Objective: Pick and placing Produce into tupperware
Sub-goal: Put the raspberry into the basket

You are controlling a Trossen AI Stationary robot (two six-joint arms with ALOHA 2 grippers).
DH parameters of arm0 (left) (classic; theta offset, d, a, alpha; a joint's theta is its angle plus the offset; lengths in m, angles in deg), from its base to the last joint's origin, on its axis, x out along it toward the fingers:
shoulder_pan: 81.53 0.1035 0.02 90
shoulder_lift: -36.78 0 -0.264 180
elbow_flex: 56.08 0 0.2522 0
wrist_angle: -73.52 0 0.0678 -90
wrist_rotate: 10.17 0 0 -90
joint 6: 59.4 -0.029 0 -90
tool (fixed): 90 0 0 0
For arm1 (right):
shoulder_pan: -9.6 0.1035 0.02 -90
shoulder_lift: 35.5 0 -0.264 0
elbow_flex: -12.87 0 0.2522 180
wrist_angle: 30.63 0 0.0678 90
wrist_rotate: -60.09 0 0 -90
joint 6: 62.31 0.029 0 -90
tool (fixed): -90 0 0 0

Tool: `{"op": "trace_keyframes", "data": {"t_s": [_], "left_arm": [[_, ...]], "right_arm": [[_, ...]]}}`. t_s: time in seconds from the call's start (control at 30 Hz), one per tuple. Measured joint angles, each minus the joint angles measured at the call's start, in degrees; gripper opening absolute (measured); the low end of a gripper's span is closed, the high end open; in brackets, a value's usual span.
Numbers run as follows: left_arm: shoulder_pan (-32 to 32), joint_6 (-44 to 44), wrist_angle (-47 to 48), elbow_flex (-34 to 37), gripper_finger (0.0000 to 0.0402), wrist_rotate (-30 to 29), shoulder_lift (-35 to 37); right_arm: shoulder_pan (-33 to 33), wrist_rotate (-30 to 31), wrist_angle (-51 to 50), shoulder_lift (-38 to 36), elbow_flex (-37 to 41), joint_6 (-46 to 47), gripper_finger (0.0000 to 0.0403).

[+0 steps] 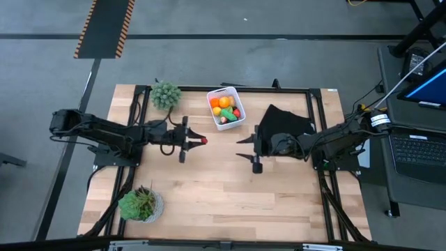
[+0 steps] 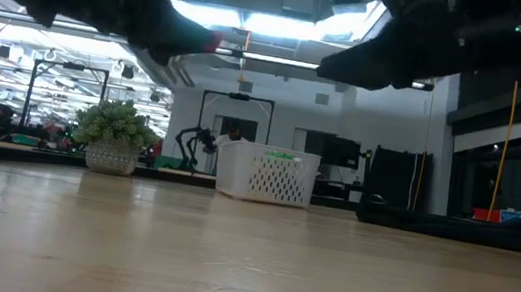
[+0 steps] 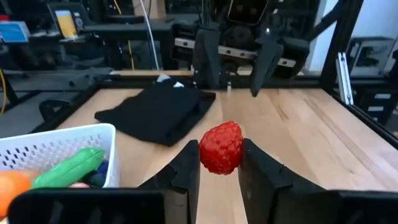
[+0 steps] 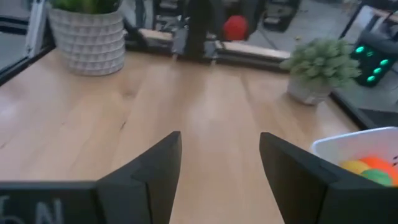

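Tub [image 1: 226, 107] at the counter's [image 1: 209, 195] far edge already holds most produce: orange, yellow, green pieces. No loose pieces visible on the wood. My left fingers [image 3: 219, 167] are clamped on a red toy strawberry [image 3: 221, 147], carried aloft, just short of the tub. My right fingers [image 4: 219, 163] parted, empty, hovering beside the black cloth [image 1: 286, 120].

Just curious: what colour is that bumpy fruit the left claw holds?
Red berry; left wrist view shows it best.
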Motion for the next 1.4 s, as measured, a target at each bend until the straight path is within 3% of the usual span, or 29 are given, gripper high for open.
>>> {"op": "trace_keyframes", "data": {"t_s": [0.23, 0.43, 0.77, 1.0, 1.13, 1.4], "left_arm": [[1.9, 0.2, -3.3, 1.1, 0.0078, -0.4, 0.0], [3.6, 0.1, -3.3, 1.1, 0.0081, -9.3, -0.5], [10.1, 0.2, -5.2, -0.1, 0.0077, -9.4, -4.8], [15.5, -1.3, -4.8, -8.2, 0.0077, -7.3, -12.5], [19.3, -1.3, -3.8, -13.3, 0.0077, -3.0, -17.6], [22.9, -2.8, 8.1, -25.1, 0.0077, 0.0, -25.6]], "right_arm": [[-4.6, 0.0, 2.8, 0.4, 0.0, 0.6, 0.0218], [-7.6, 5.3, 3.2, 0.3, 0.0, 2.3, 0.0218], [-9.3, 6.4, 2.8, 0.3, 0.0, 1.9, 0.0218], [-9.9, 6.4, 2.3, 0.3, 0.0, 1.8, 0.0218], [-9.9, 6.4, 0.9, 0.3, 0.0, 1.8, 0.0218], [-9.9, 6.4, 0.1, 0.3, 0.0, 1.7, 0.0218]]}}
